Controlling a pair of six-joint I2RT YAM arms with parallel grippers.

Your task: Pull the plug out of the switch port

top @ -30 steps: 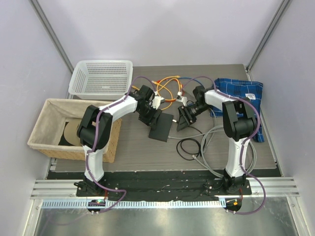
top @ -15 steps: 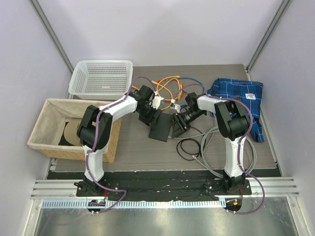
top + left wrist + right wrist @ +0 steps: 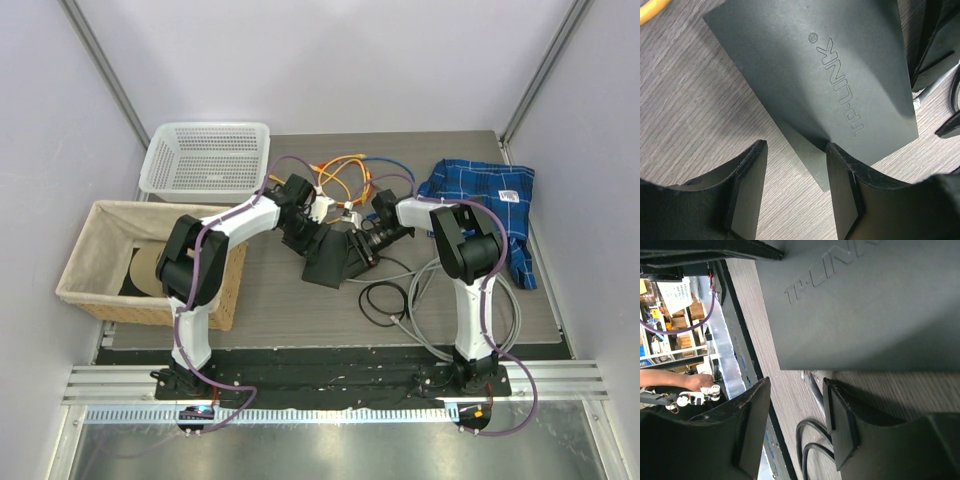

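Observation:
The switch is a flat matte-black box lying on the table between both grippers; its lettered top fills the left wrist view and the right wrist view. My left gripper is open and straddles a corner of the switch, with one finger resting on its top. My right gripper is open at the switch's opposite edge. A grey cable runs out from under that edge between its fingers. The plug is mostly hidden; a small pale bit shows at the switch's edge.
A white plastic basket stands at the back left, a fabric-lined wicker basket at the left. Orange cables lie behind the switch, a blue cloth at the right. A black cable loop and a grey cable lie near the right arm.
My right gripper has moved left, from a gap beside the switch right up to its edge, its jaws slightly narrower. The left arm and the switch have stayed put.

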